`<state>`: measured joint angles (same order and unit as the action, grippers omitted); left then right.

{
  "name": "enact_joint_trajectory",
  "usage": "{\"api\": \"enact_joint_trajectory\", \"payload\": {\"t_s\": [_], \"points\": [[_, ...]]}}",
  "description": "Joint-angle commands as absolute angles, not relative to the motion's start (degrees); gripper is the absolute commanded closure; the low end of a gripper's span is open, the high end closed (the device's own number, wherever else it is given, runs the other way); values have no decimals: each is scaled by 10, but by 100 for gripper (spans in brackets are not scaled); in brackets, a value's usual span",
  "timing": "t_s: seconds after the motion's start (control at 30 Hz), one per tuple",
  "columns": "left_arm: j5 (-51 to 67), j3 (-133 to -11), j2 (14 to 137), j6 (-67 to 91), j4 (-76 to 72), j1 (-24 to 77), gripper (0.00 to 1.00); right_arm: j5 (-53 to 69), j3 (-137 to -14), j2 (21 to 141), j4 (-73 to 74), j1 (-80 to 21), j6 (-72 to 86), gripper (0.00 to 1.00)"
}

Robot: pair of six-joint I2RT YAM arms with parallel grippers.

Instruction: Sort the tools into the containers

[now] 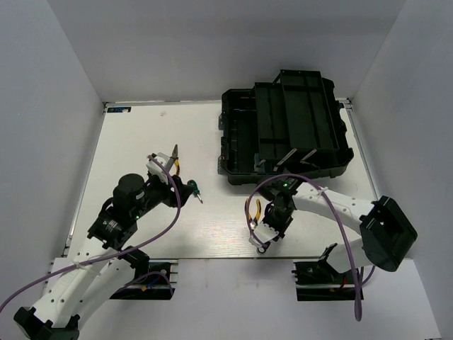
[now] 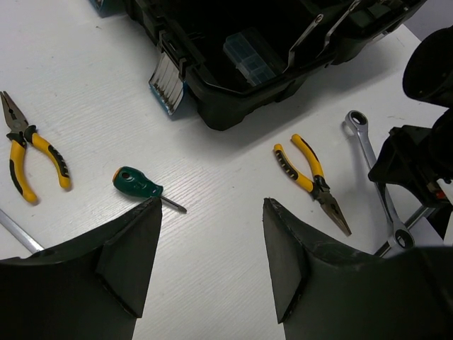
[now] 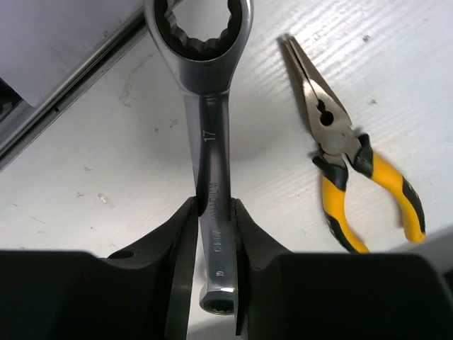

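The open black toolbox stands at the back right. My right gripper is shut on the shaft of a silver combination wrench, low over the table near the front edge. Yellow-handled pliers lie just beside it. My left gripper is open and empty over bare table. A green-handled screwdriver lies just ahead of its left finger. A second pair of yellow pliers lies further left.
A small clear-lidded box sits inside the toolbox, whose grey latch hangs at its front. A thin silver shaft pokes in at the lower left. White walls enclose the table. My right arm is close to the right.
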<state>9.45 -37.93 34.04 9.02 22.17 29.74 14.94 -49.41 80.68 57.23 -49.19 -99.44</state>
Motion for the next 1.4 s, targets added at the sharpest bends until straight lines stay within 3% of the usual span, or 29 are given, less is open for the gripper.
{"api": "enact_joint_trajectory", "payload": {"t_s": [0.0, 0.5, 1.2, 1.37], "points": [[95, -373, 344, 90, 214, 294, 31, 163, -530, 774, 599, -493, -952, 100], [95, -373, 355, 90, 214, 294, 31, 169, -612, 765, 592, -493, -752, 100], [95, -373, 366, 90, 214, 294, 31, 96, -1047, 904, 692, -493, -419, 100], [95, -373, 366, 90, 214, 294, 31, 42, -1097, 911, 660, -490, -374, 100]]}}
